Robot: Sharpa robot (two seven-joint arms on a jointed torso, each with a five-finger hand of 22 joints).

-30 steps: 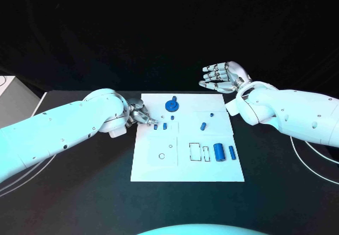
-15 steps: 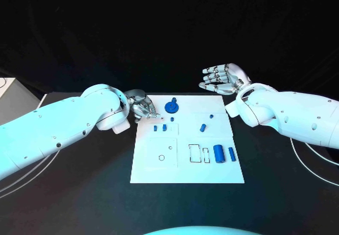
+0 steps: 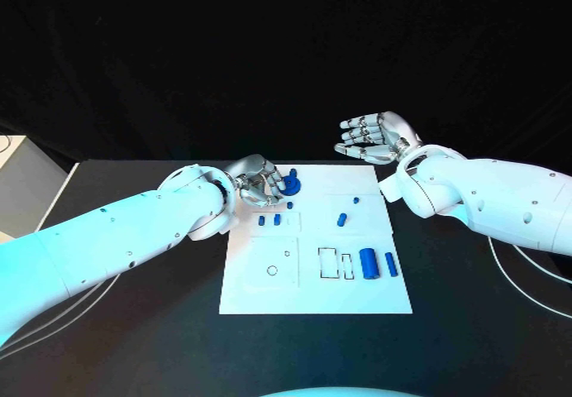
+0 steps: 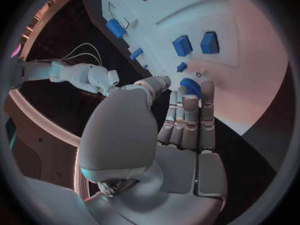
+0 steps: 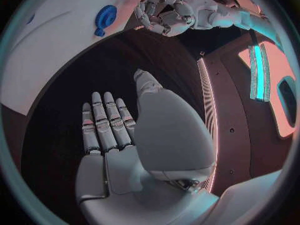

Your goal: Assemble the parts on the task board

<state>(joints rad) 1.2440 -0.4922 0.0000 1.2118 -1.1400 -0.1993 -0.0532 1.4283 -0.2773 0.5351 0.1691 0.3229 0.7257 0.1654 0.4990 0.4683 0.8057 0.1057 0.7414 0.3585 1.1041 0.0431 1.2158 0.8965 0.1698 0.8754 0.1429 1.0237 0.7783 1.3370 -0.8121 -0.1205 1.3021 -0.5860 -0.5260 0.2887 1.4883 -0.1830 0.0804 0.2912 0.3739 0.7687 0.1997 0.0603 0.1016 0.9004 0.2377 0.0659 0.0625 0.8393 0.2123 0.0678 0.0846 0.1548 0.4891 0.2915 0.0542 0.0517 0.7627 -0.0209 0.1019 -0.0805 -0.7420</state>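
Blue round part (image 3: 292,180) just beside left hand (image 3: 261,182), fingers apart, seemingly empty; right hand (image 3: 375,136) open, well apart.

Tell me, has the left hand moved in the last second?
Yes. The left hand has moved from the task board's left edge toward its far end, and is now beside the round blue part there.
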